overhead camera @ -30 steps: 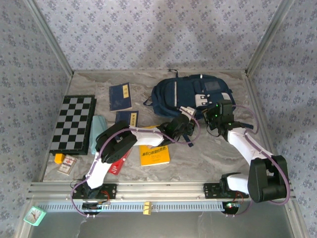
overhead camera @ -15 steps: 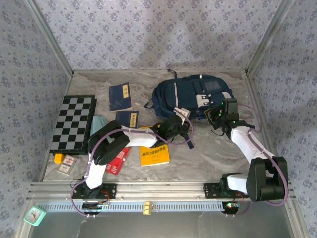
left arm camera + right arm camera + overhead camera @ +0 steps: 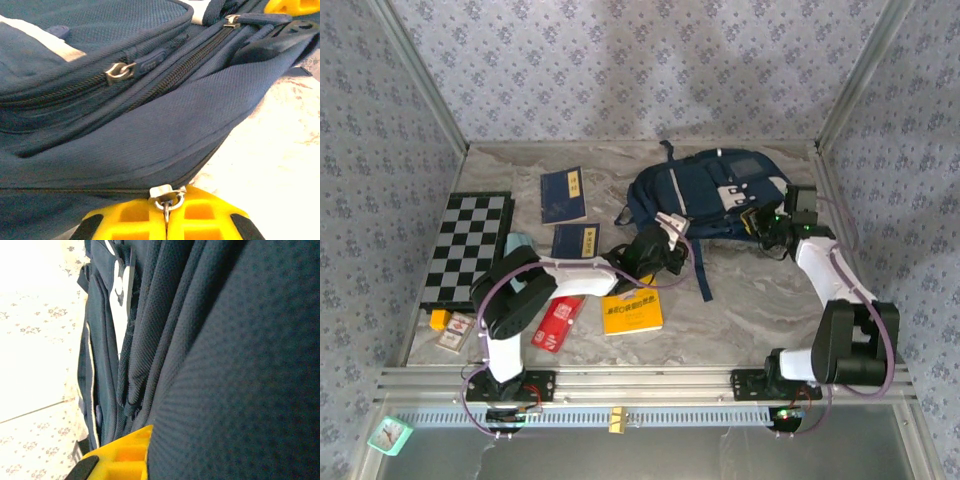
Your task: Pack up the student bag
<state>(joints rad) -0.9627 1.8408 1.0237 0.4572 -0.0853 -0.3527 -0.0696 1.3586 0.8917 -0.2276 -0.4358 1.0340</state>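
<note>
Bag [image 3: 705, 190] lies on its side at the far right of the table [image 3: 750, 300] in the top view, with a dark strap trailing toward the near side. The left gripper [image 3: 665, 243] sits at the bag's near left edge, and the right gripper [image 3: 763, 222] is at its right end. A chessboard [image 3: 468, 248] lies at the left. Between it and the bag are a far booklet [image 3: 563, 195] and a near booklet [image 3: 576, 240]. A yellow book [image 3: 631, 310] and a red packet [image 3: 556, 322] lie nearer the arm bases.

From the left wrist, the yellow fingers [image 3: 125, 220] are pressed together, pinching the metal zipper pull [image 3: 165, 194] at the bag's lower seam. A second slider [image 3: 120, 71] sits higher up on a closed zip.

From the right wrist, one yellow finger [image 3: 120, 455] shows at the bottom edge. Bag fabric lies against it and covers the other finger. The jaws are closed on a fold of the bag.
</note>
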